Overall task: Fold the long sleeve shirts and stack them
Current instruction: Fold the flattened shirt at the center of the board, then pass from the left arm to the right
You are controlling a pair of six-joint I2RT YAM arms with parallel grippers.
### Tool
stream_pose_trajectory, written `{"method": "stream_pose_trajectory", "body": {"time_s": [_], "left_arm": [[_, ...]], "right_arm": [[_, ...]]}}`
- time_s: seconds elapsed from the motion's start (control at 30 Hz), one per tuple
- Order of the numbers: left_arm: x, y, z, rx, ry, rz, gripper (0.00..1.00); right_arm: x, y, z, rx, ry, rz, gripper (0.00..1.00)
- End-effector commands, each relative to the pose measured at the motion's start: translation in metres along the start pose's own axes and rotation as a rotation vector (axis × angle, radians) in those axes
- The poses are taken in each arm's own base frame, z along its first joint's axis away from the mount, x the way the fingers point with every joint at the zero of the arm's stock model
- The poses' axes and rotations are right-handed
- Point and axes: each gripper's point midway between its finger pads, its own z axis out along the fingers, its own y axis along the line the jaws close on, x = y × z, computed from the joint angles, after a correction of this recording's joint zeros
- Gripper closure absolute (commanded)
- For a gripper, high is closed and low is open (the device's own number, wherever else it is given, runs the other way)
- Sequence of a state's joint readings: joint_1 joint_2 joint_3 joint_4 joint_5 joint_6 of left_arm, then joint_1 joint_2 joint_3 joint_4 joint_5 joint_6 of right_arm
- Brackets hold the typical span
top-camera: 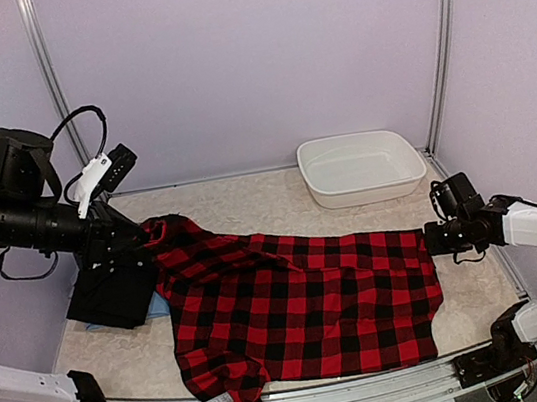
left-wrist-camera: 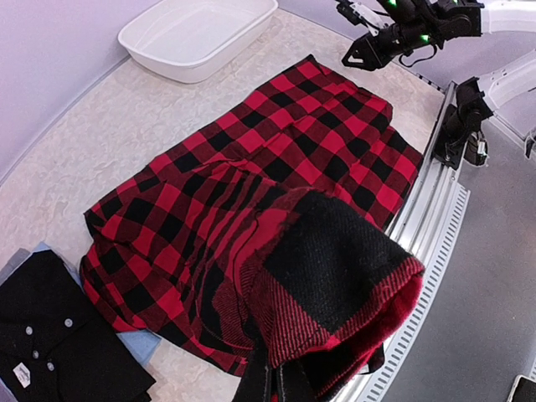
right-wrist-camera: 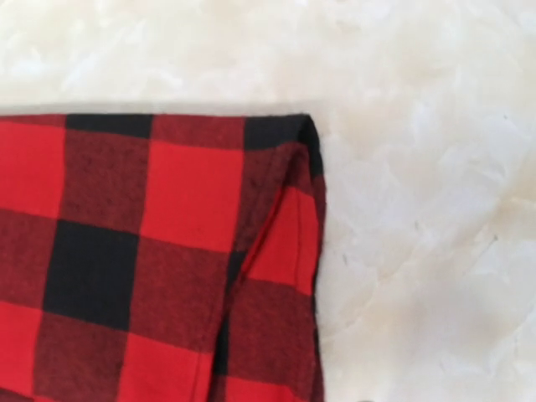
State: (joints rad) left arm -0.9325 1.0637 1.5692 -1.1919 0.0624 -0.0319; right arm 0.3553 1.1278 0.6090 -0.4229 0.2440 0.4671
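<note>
Your left gripper (left-wrist-camera: 273, 385) was clenched on a bunched fold of the red-and-black checked flannel shirt (top-camera: 305, 307), which spread flat from those fingers toward your right gripper (top-camera: 434, 237). A shirt corner lay free beneath the right fingers; they stood partly open.

Pale lilac panels close in the space: a back wall (top-camera: 246, 53) and two side walls (top-camera: 522, 72) angling toward it. Slim aluminium posts (top-camera: 441, 34) run upright where the panels meet. The table top (top-camera: 238, 200) is cream with a faint marbled pattern, matte and evenly lit, with only soft shadows. A ribbed metal rail (top-camera: 377, 387) borders its near edge, and a smooth grey surface (left-wrist-camera: 494, 276) lies beyond it.
</note>
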Motion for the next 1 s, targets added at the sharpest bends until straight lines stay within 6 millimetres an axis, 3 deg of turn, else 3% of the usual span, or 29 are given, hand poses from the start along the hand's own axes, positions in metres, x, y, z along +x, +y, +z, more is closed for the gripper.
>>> {"method": "stream_pose_trajectory", "body": {"time_s": [0.0, 0.2, 0.33, 0.43, 0.63, 0.77, 0.97], "left_arm": [[-0.006, -0.013, 0.006, 0.059, -0.012, 0.037, 1.0], [-0.003, -0.006, 0.019, 0.017, 0.027, 0.041, 1.0], [-0.004, 0.011, 0.035, -0.087, 0.059, 0.049, 1.0], [-0.009, 0.019, 0.054, -0.13, 0.069, 0.054, 1.0], [-0.012, 0.015, 0.108, -0.089, 0.126, 0.15, 0.98], [-0.022, 0.009, 0.13, -0.04, 0.118, 0.226, 0.97], [-0.046, 0.007, 0.126, -0.021, 0.078, 0.311, 0.97]], "right_arm": [[-0.012, 0.01, -0.003, -0.031, -0.024, -0.029, 0.59], [-0.014, 0.023, 0.009, -0.074, -0.004, -0.053, 0.59], [-0.014, 0.031, 0.014, -0.107, 0.006, -0.066, 0.59], [-0.014, 0.035, 0.016, -0.123, 0.012, -0.075, 0.59], [-0.017, 0.04, 0.014, -0.152, -0.009, -0.09, 0.59], [-0.022, 0.053, 0.01, -0.216, -0.028, -0.123, 0.59], [-0.035, 0.079, -0.008, -0.363, -0.095, -0.181, 0.58]]}}
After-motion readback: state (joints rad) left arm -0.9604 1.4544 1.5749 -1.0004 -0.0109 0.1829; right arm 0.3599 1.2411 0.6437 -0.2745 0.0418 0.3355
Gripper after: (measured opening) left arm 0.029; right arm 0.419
